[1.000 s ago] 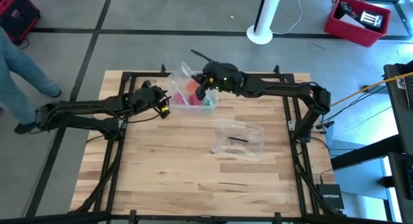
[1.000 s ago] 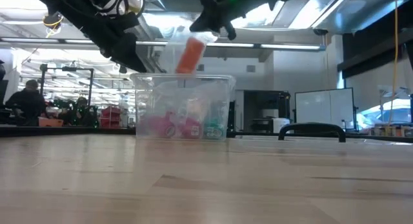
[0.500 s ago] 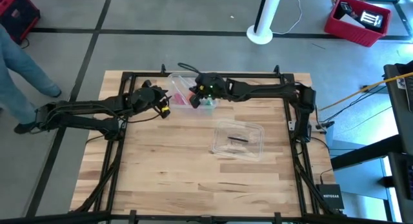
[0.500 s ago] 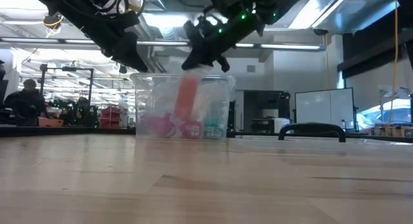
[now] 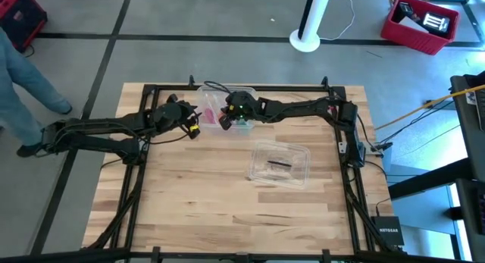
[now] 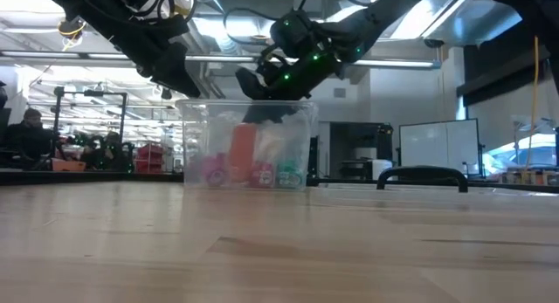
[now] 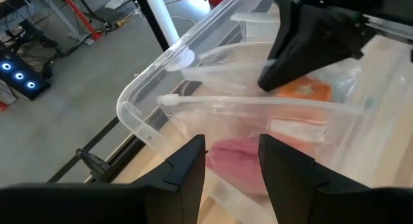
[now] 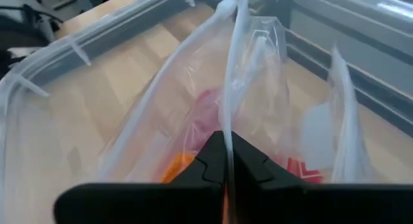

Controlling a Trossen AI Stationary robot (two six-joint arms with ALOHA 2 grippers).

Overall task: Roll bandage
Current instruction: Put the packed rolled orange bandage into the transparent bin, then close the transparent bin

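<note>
Reaching down into the clear plastic box at the far side of the table, my right claw has its 2 fingers pressed together on a clear plastic bag. The orange bandage stands upright inside the box, beside pink and green items. My left claw waits just left of the box, fingers apart, holding nothing. Nearer lies the box's clear lid.

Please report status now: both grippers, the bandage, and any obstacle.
Right gripper shut on plastic bag holding bandage, inside clear box. Left gripper open beside box. No obstacle seen.
</note>
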